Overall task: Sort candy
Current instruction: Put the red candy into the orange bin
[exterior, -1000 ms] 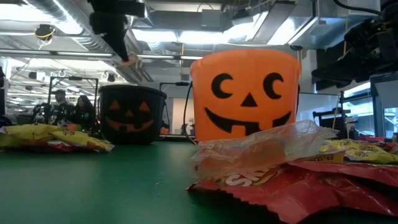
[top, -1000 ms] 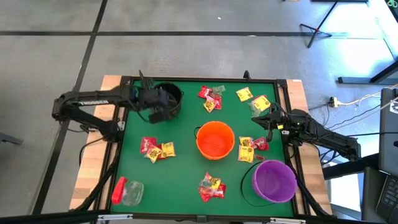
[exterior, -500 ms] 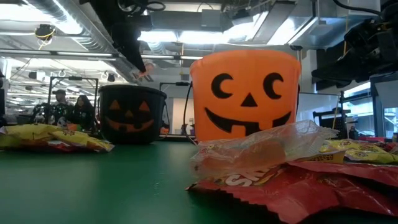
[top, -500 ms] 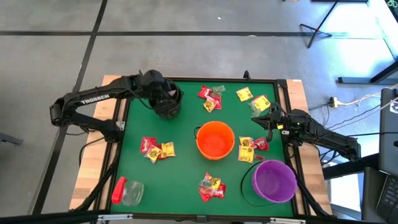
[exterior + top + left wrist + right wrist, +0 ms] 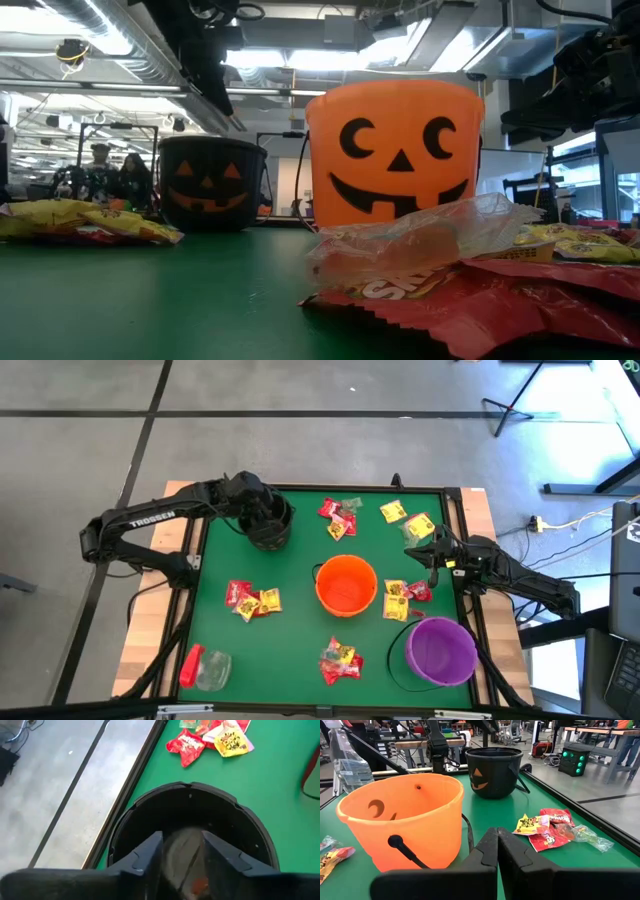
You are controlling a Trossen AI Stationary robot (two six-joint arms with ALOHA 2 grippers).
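Observation:
My left gripper [image 5: 182, 851] stands open above the black bucket [image 5: 270, 523], fingers pointing down into it. A blurred packet with a red spot [image 5: 192, 877] shows inside the bucket below the fingers, apart from them. Candy lies in small heaps on the green table: near the far edge [image 5: 338, 518], two yellow packets [image 5: 393, 511] [image 5: 420, 525], left of the orange bucket [image 5: 251, 600], right of it [image 5: 405, 596] and near the front [image 5: 340, 661]. My right gripper [image 5: 497, 847] is shut and holds nothing, raised over the table's right side, facing the orange bucket [image 5: 346, 585].
A purple bucket [image 5: 441, 651] stands at the near right. A red-capped clear jar [image 5: 205, 669] lies at the near left corner. The low view shows red and clear wrappers [image 5: 440, 260] close to the camera, and people far behind the table.
My left gripper has moved toward the table's far edge, from beside the black bucket to above it. The small reddish packet seen at its fingertips in the low view is gone from them: it has let go of the packet above the bucket.

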